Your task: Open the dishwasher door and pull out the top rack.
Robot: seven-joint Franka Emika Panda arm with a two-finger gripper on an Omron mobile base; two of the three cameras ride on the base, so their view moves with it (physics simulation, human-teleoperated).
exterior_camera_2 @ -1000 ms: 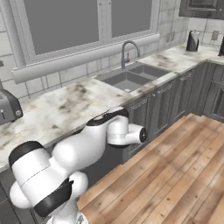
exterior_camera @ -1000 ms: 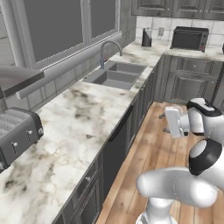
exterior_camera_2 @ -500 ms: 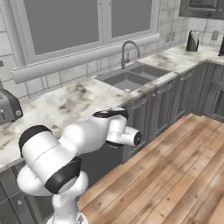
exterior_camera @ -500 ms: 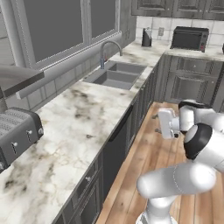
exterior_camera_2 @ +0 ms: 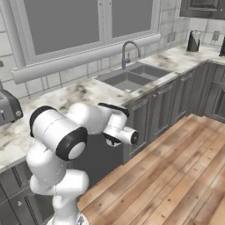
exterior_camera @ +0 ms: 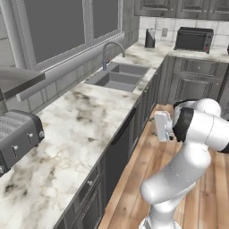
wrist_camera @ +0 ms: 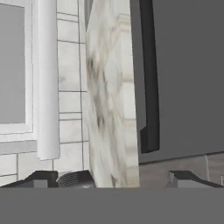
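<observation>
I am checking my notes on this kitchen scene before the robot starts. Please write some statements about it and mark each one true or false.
1. The dishwasher door is closed. True.
2. The gripper is shut on the dishwasher's bar handle. False: its jaws stand open and hold nothing; the handle lies ahead of them.
3. The top rack is already pulled out over the floor. False: no rack shows, and the door is shut.
4. A toaster stands on the marble counter. True.
5. The faucet stands behind the sink, on the window side. True.
</observation>
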